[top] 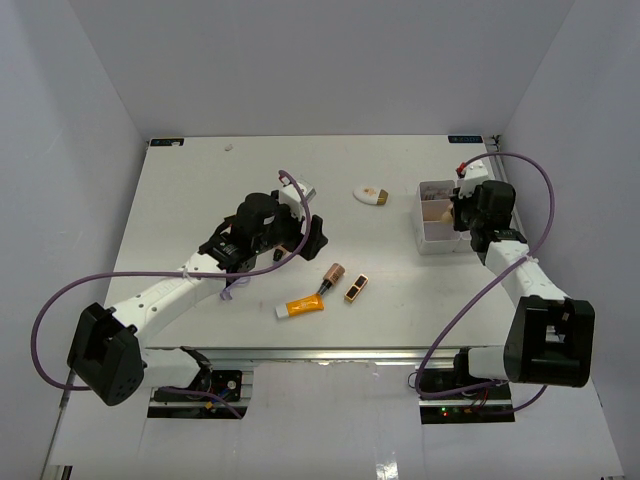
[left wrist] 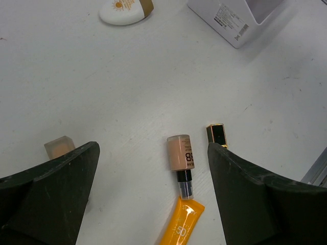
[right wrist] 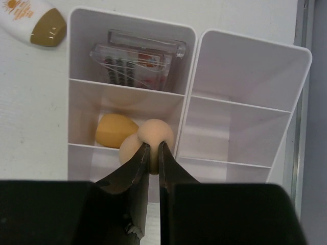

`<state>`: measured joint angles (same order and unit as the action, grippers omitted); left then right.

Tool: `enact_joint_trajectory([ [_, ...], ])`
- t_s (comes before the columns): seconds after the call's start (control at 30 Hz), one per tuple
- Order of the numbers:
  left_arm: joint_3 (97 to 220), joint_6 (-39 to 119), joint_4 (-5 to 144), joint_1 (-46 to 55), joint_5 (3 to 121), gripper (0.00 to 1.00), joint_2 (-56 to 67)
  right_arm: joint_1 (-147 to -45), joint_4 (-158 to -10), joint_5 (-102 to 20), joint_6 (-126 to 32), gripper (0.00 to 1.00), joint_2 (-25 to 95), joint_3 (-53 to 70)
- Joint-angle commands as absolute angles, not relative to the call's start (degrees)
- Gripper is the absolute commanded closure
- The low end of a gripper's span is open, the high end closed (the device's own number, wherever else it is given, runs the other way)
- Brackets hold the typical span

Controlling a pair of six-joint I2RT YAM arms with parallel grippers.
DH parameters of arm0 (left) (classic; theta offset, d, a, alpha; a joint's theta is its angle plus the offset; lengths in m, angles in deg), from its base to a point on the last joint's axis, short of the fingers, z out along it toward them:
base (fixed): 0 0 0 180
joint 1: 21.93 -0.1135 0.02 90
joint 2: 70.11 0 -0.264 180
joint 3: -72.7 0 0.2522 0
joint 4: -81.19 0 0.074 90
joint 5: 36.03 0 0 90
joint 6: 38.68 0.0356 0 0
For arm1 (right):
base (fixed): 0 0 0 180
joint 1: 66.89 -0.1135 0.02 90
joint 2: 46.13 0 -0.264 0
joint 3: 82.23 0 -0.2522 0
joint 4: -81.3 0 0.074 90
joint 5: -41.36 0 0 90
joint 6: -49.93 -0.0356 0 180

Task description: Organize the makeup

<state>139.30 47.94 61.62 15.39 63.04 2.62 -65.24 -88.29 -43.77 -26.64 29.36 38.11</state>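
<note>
Robot lab cell is indicated: white table (top: 190, 200) boxed by plain walls (top: 320, 70), left arm (top: 165, 293) and right arm (top: 515, 265) bolted on.

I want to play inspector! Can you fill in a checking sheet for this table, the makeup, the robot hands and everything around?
Surface: white table, few tiny specks.
Job's things: orange tube, brown BB cream bottle, black-gold case near front; white oval compact farther back; packets, yellow sponge in white tray.
Clutter: nothing seen.
Grippers: left gripper open near brown BB cream bottle; right gripper shut on beige sponge over tray.
Cables: purple cable loops beside each arm.
Surroundings: plain white walls.
</note>
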Motion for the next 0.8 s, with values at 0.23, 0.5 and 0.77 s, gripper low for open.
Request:
enact_joint_trajectory([
  [0.23,139.23,48.82,61.63,15.34,62.30,0.02,0.41,-65.13,-93.91,-43.64,-31.36,0.92,28.87,34.26],
  [0.5,139.15,48.81,61.58,15.34,62.32,0.02,0.78,-65.13,-96.19,-41.12,-35.28,0.92,31.13,34.74],
  [0.77,139.17,48.94,61.54,15.34,62.35,0.02,1.05,-65.13,-96.11,-38.76,-36.91,0.79,36.17,34.72],
])
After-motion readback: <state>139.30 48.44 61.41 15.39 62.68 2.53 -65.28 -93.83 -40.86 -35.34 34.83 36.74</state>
